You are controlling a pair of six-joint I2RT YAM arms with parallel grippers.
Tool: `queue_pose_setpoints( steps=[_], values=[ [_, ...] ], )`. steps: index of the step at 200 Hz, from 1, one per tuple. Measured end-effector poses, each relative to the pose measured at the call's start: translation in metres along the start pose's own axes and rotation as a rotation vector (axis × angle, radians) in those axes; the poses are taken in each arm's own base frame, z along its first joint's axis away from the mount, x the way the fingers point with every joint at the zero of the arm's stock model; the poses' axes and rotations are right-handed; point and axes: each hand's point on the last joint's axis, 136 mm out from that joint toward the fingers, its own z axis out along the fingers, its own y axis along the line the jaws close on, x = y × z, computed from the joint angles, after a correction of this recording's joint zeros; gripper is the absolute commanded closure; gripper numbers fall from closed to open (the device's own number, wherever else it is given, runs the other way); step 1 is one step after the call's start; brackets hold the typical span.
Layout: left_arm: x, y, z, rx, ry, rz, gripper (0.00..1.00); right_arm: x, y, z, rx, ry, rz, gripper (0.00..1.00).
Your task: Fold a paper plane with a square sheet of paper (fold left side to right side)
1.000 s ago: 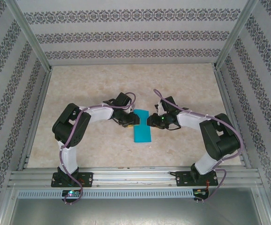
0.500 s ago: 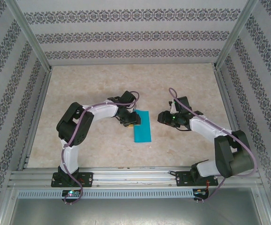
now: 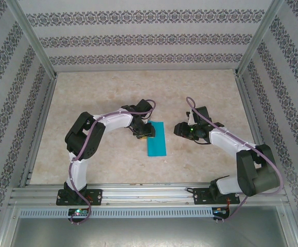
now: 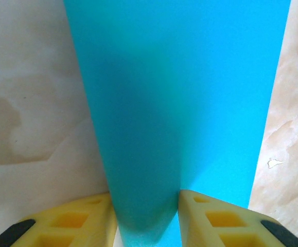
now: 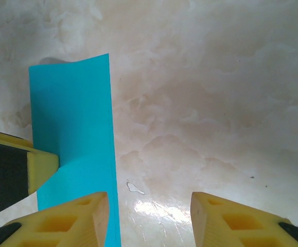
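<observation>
The square sheet of paper (image 3: pixel 156 140) lies on the table as a narrow turquoise strip, long side running near to far. My left gripper (image 3: pixel 146 132) is at its left edge. In the left wrist view a raised, rounded fold of the paper (image 4: pixel 190 77) fills the gap of the left gripper (image 4: pixel 146 198) and touches both yellow fingers. My right gripper (image 3: pixel 177 129) hovers to the right of the strip, apart from it. In the right wrist view the right gripper (image 5: pixel 149 198) is open over bare table, with the paper (image 5: pixel 71 113) beside its left finger.
The marble-patterned table (image 3: pixel 112 98) is fenced by metal rails and patterned walls on three sides. A small white fleck (image 5: pixel 134 188) lies on the table just right of the paper. A yellow finger (image 5: pixel 43 167) of the left gripper touches the paper's left side.
My right gripper has drawn back to the right, away from the paper's right edge, and widened a little. The left gripper stays on the left edge, its arm shifting slightly.
</observation>
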Motion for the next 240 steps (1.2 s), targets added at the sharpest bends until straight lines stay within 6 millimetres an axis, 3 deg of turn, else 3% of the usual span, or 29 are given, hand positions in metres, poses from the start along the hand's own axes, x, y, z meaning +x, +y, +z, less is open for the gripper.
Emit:
queue_pose_setpoints(
  steps=[152,240],
  values=[
    [-0.0001,-0.0025,0.0013,-0.005,0.027,-0.009,0.56,0.0007,0.0012,0.0,-0.007,0.004,-0.004,0.54],
    [0.0001,-0.0019,0.0013,-0.007,0.027,-0.014,0.59,0.0014,0.0024,0.0,-0.013,0.008,-0.004,0.54]
  ],
)
